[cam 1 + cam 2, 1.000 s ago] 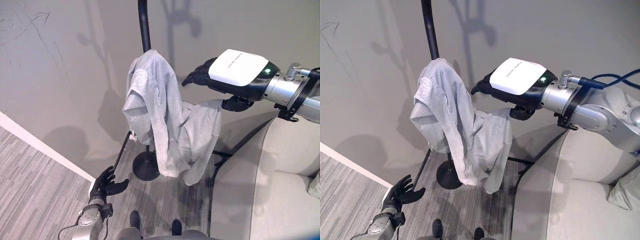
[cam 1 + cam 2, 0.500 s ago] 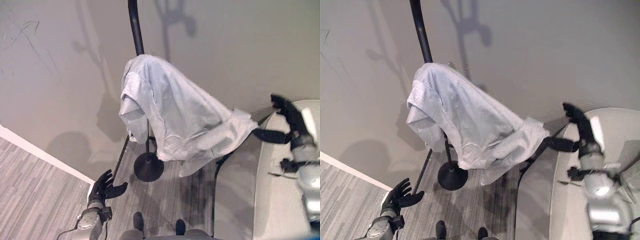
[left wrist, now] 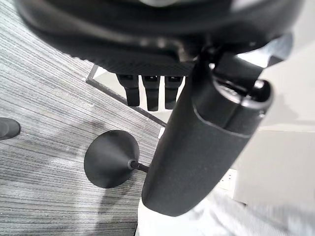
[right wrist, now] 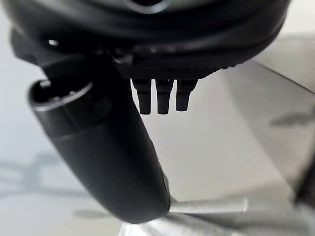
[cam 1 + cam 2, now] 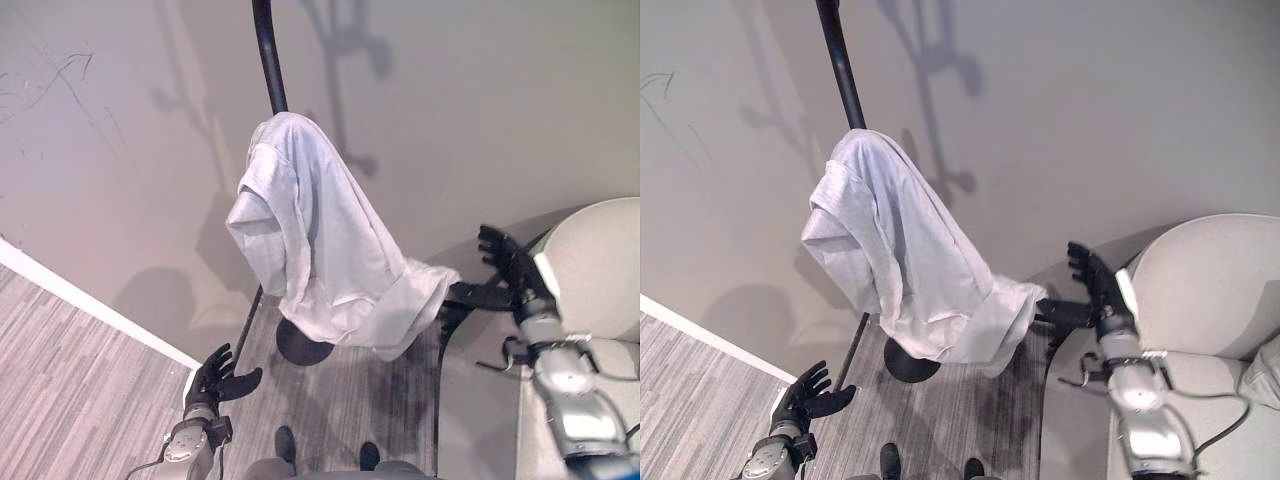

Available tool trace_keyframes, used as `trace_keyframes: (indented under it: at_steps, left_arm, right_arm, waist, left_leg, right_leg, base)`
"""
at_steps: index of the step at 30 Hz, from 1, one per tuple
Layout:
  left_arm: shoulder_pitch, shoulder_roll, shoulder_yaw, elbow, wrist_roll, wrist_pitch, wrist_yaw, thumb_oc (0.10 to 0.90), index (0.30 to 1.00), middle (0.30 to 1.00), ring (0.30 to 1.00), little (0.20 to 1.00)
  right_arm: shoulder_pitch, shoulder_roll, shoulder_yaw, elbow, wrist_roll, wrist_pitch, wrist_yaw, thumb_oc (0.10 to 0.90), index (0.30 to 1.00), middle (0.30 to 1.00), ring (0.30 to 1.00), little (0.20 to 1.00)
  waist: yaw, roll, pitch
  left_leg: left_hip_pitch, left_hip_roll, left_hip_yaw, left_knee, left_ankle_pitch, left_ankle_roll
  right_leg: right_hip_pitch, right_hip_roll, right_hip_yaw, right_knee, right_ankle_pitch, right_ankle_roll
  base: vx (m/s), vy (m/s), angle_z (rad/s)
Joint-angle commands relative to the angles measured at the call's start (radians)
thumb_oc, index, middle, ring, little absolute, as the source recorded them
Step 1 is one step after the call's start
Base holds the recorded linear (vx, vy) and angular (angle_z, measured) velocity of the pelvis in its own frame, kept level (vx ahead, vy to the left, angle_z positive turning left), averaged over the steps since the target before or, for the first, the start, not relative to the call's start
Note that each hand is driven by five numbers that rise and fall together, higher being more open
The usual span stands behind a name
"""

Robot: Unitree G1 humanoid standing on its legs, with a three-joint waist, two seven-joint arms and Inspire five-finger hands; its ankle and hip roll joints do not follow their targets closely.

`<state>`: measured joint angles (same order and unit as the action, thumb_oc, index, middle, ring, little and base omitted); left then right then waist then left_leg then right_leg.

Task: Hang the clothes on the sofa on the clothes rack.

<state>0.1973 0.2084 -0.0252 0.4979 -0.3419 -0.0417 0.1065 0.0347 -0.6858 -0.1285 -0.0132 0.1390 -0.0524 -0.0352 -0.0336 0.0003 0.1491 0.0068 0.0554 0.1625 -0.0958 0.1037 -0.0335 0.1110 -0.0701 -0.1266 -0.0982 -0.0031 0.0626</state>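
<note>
A pale grey, crumpled cotton shirt (image 5: 320,250) is draped over the black metal clothes rack pole (image 5: 265,50), its hem swung out sideways. The right hand (image 5: 505,265) is held released, fingers spread, beside the hem. The left hand (image 5: 218,375) is kept low, fingers relaxed.

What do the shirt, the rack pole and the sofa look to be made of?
Shirt: soft light-grey knit, probably cotton jersey; it drapes in loose folds with stitched hems.
Pole: black, smooth and slightly glossy, likely painted metal tube; it shows a faint highlight along its length.
Sofa: pale beige, matte upholstery, looks like woven fabric; the weave is too fine to tell.
</note>
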Motion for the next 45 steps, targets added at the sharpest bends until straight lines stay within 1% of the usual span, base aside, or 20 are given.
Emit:
trace_keyframes:
  at_steps: [1,6,8,9,10,11,12,14,20,29,31,34,37,38,39,40,41,42,44,45]
  left_arm:
    - [-0.080,0.087,0.021,-0.046,0.056,-0.101,-0.018,0.800,0.900,0.900,0.900,0.900]
    - [-0.076,0.088,0.007,-0.041,0.062,-0.108,-0.031,0.800,0.900,0.900,0.900,0.900]
    - [-0.076,0.086,0.005,-0.038,0.063,-0.108,-0.031,0.800,0.900,0.900,0.900,0.900]
    - [-0.085,0.099,-0.016,-0.024,0.061,-0.106,-0.025,0.800,0.900,0.900,0.900,0.900]
    - [-0.087,0.107,-0.024,-0.026,0.061,-0.105,-0.025,0.800,0.900,0.900,0.900,0.900]
    - [-0.087,0.113,-0.026,-0.029,0.058,-0.103,-0.024,0.800,0.900,0.900,0.900,0.900]
    - [-0.086,0.112,-0.023,-0.029,0.058,-0.103,-0.024,0.800,0.900,0.900,0.900,0.900]
    - [-0.109,0.135,-0.043,-0.041,0.061,-0.104,-0.044,0.800,0.900,0.900,0.900,0.900]
    - [-0.134,0.131,-0.067,-0.053,0.047,-0.107,-0.079,0.800,0.900,0.900,0.900,0.900]
    - [-0.145,0.126,-0.091,-0.058,0.032,-0.110,-0.104,0.800,0.900,0.900,0.900,0.900]
    - [-0.141,0.114,-0.101,-0.057,0.027,-0.111,-0.111,0.800,0.900,0.900,0.900,0.900]
    - [-0.140,0.114,-0.105,-0.046,0.022,-0.110,-0.113,0.800,0.900,0.900,0.900,0.900]
    - [-0.115,0.091,-0.069,-0.043,0.016,-0.111,-0.088,0.800,0.900,0.900,0.900,0.900]
    - [-0.117,0.095,-0.074,-0.043,0.016,-0.111,-0.087,0.800,0.900,0.900,0.900,0.900]
    - [-0.113,0.096,-0.050,-0.043,0.022,-0.115,-0.061,0.800,0.900,0.900,0.900,0.900]
    - [-0.114,0.098,-0.041,-0.036,0.021,-0.119,-0.047,0.800,0.900,0.900,0.900,0.900]
    - [-0.115,0.100,-0.043,-0.036,0.021,-0.119,-0.047,0.800,0.900,0.900,0.900,0.900]
    - [-0.113,0.101,-0.021,-0.042,0.024,-0.110,-0.022,0.800,0.900,0.900,0.900,0.900]
    - [-0.106,0.100,-0.003,-0.049,0.030,-0.099,-0.011,0.800,0.900,0.900,0.900,0.900]
    - [-0.106,0.101,-0.003,-0.050,0.030,-0.098,-0.011,0.800,0.900,0.900,0.900,0.900]
  right_arm:
    - [-0.200,-0.183,-0.062,-0.131,-0.085,-0.154,0.043,0.800,0.900,0.900,0.900,0.900]
    - [-0.274,-0.596,0.106,-0.220,-0.312,-0.188,0.144,0.800,0.900,0.900,0.900,0.900]
    - [-0.305,-0.660,0.174,-0.231,-0.366,-0.199,0.156,0.800,0.900,0.900,0.900,0.900]
    - [-0.389,-0.794,0.354,-0.231,-0.505,-0.221,0.160,0.800,0.900,0.900,0.900,0.900]
    - [-0.437,-0.822,0.431,-0.222,-0.540,-0.227,0.159,0.800,0.900,0.900,0.900,0.900]
    - [-0.531,-0.843,0.557,-0.210,-0.561,-0.234,0.172,0.800,0.900,0.900,0.900,0.900]
    - [-0.556,-0.841,0.583,-0.206,-0.560,-0.234,0.172,0.800,0.900,0.900,0.900,0.900]
    - [-0.786,-0.832,0.849,-0.220,-0.254,-0.212,0.329,0.800,0.900,0.900,0.900,0.900]
    - [-0.900,-0.814,0.954,-0.233,0.125,-0.137,0.498,0.800,0.900,0.900,0.900,0.900]
    - [-1.023,-0.775,1.093,-0.190,0.390,-0.047,0.617,0.800,0.900,0.900,0.900,0.900]
    - [-0.928,-0.741,0.988,-0.183,0.521,-0.031,0.642,0.800,0.900,0.900,0.900,0.900]
    - [-0.802,-0.733,0.851,-0.166,0.520,-0.038,0.633,0.800,0.900,0.900,0.900,0.900]
    - [-0.471,-0.653,0.387,-0.047,0.169,-0.132,0.330,0.800,0.900,0.900,0.900,0.900]
    - [-0.445,-0.653,0.361,-0.054,0.168,-0.131,0.331,0.800,0.900,0.900,0.900,0.900]
    - [-0.291,-0.471,0.119,0.010,0.004,-0.118,0.171,0.800,0.900,0.900,0.900,0.900]
    - [-0.271,-0.379,0.072,0.056,-0.036,-0.111,0.099,0.800,0.900,0.900,0.900,0.900]
    - [-0.265,-0.377,0.067,0.053,-0.038,-0.110,0.099,0.800,0.900,0.900,0.900,0.900]
    - [-0.196,-0.211,-0.009,0.058,-0.084,-0.095,0.009,0.800,0.900,0.900,0.900,0.900]
    - [-0.132,-0.075,-0.033,0.074,-0.112,-0.075,-0.024,0.800,0.900,0.900,0.900,0.900]
    - [-0.130,-0.073,-0.035,0.072,-0.113,-0.074,-0.024,0.800,0.900,0.900,0.900,0.900]
  waist:
    - [0.019,-0.075,-0.014]
    - [0.026,-0.098,-0.016]
    - [0.022,-0.100,-0.018]
    - [0.030,-0.108,-0.014]
    - [0.036,-0.112,-0.012]
    - [0.036,-0.115,-0.012]
    - [0.032,-0.114,-0.013]
    - [0.024,-0.121,-0.016]
    - [0.023,-0.125,-0.021]
    - [0.031,-0.122,-0.031]
    - [0.031,-0.116,-0.036]
    - [0.034,-0.118,-0.037]
    - [0.013,-0.103,-0.038]
    - [0.018,-0.106,-0.040]
    - [0.018,-0.096,-0.036]
    - [0.018,-0.090,-0.030]
    - [0.020,-0.092,-0.032]
    - [0.015,-0.081,-0.023]
    - [0.015,-0.074,-0.019]
    - [0.015,-0.075,-0.020]
  left_leg:
    - [0.104,0.037,0.009,0.009,-0.155,-0.048]
    - [0.099,0.044,0.009,0.009,-0.148,-0.059]
    - [0.094,0.045,0.009,0.009,-0.144,-0.060]
    - [0.093,0.048,0.011,0.009,-0.141,-0.065]
    - [0.092,0.049,0.011,0.009,-0.139,-0.065]
    - [0.091,0.049,0.012,0.009,-0.138,-0.067]
    - [0.091,0.049,0.012,0.009,-0.138,-0.067]
    - [0.083,0.051,0.012,0.009,-0.129,-0.071]
    - [0.081,0.053,0.015,0.009,-0.125,-0.075]
    - [0.075,0.053,0.016,0.009,-0.120,-0.080]
    - [0.072,0.053,0.012,0.009,-0.119,-0.080]
    - [0.072,0.052,0.010,0.009,-0.120,-0.080]
    - [0.076,0.050,0.009,0.009,-0.128,-0.073]
    - [0.073,0.049,0.008,0.009,-0.127,-0.072]
    - [0.074,0.046,0.003,0.009,-0.132,-0.063]
    - [0.077,0.046,0.002,0.009,-0.137,-0.060]
    - [0.074,0.045,0.002,0.009,-0.134,-0.059]
    - [0.078,0.044,-0.002,0.009,-0.142,-0.054]
    - [0.080,0.044,-0.003,0.009,-0.145,-0.049]
    - [0.077,0.043,-0.004,0.009,-0.142,-0.048]
  right_leg:
    - [0.072,-0.089,-0.101,0.013,-0.052,0.088]
    - [0.065,-0.086,-0.111,0.017,-0.045,0.092]
    - [0.060,-0.085,-0.111,0.017,-0.043,0.092]
    - [0.058,-0.083,-0.116,0.020,-0.041,0.092]
    - [0.058,-0.082,-0.117,0.021,-0.040,0.092]
    - [0.057,-0.082,-0.116,0.020,-0.040,0.092]
    - [0.057,-0.082,-0.116,0.020,-0.040,0.092]
    - [0.056,-0.084,-0.117,0.016,-0.038,0.092]
    - [0.054,-0.085,-0.118,0.015,-0.033,0.092]
    - [0.055,-0.086,-0.129,0.011,-0.030,0.093]
    - [0.056,-0.086,-0.136,0.011,-0.030,0.094]
    - [0.058,-0.087,-0.139,0.011,-0.030,0.095]
    - [0.060,-0.089,-0.140,0.014,-0.029,0.096]
    - [0.057,-0.089,-0.140,0.013,-0.028,0.096]
    - [0.058,-0.090,-0.139,0.015,-0.031,0.095]
    - [0.061,-0.090,-0.137,0.017,-0.035,0.094]
    - [0.058,-0.090,-0.138,0.016,-0.032,0.094]
    - [0.060,-0.090,-0.131,0.022,-0.040,0.091]
    - [0.060,-0.090,-0.127,0.024,-0.046,0.088]
    - [0.058,-0.091,-0.127,0.023,-0.043,0.087]
  base:
    - [0.00,0.000,0.00]
    - [0.00,-0.009,0.03]
    - [0.00,0.000,0.00]
    - [0.00,0.000,0.00]
    - [0.00,0.000,0.00]
    - [-0.01,-0.003,0.03]
    - [-0.02,-0.002,0.07]
    - [-0.03,0.000,0.06]
    - [0.00,0.000,-0.01]
    - [0.00,0.000,0.00]
    - [0.00,0.000,0.00]
    - [0.00,-0.001,0.08]
    - [0.01,0.015,0.08]
    - [0.01,0.007,0.05]
    - [0.01,0.000,-0.04]
    - [0.01,0.000,-0.04]
    - [0.00,0.000,0.00]
    - [0.00,0.000,0.00]
    - [0.00,-0.013,-0.05]
    - [-0.01,-0.017,-0.05]
